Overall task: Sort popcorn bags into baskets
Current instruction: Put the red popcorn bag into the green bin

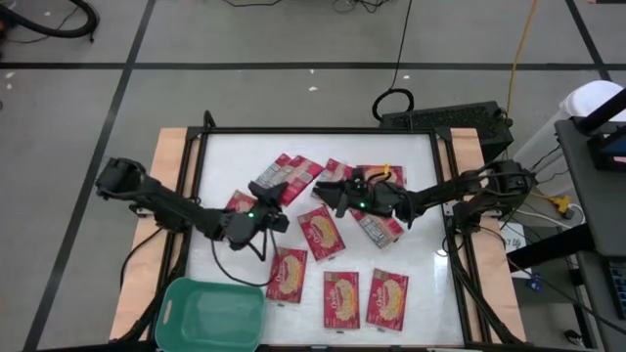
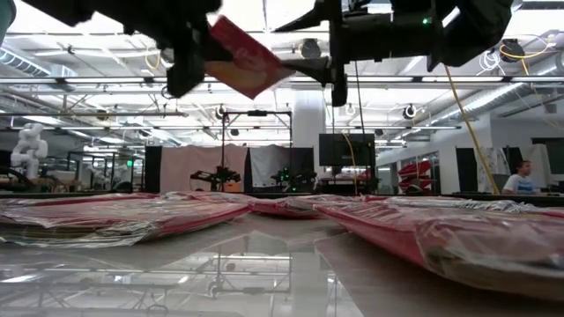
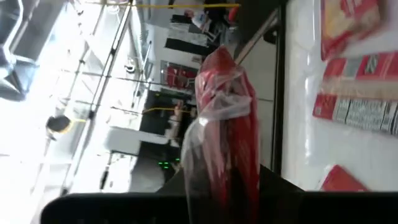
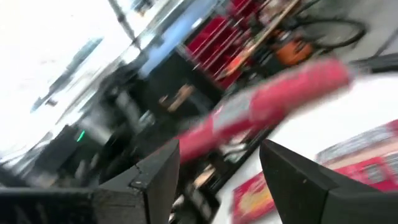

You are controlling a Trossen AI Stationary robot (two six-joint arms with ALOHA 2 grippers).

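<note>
My left gripper (image 1: 274,221) is over the table's middle left, shut on a red popcorn bag (image 2: 251,60) that it carries high above the table. My right gripper (image 1: 326,197) hangs open just right of it, raised too, with that bag (image 4: 267,112) beyond its fingertips. Several more red bags lie flat on the white table, among them one (image 1: 321,233) at the centre and three (image 1: 340,298) along the near side. The teal basket (image 1: 210,315) stands on the table's near left corner. My left gripper pinches the popcorn bag between its two fingers by one end (image 3: 221,177). The bag is lifted clear of the table. It sticks out past the fingers toward the right gripper, tilted, with its free end (image 2: 286,70) sagging a little.
Bags (image 1: 377,228) crowd the far middle (image 1: 333,172) and lie under the right arm. A black frame (image 1: 442,196) runs round the white table. Bare table shows between the basket and the left arm (image 1: 210,259).
</note>
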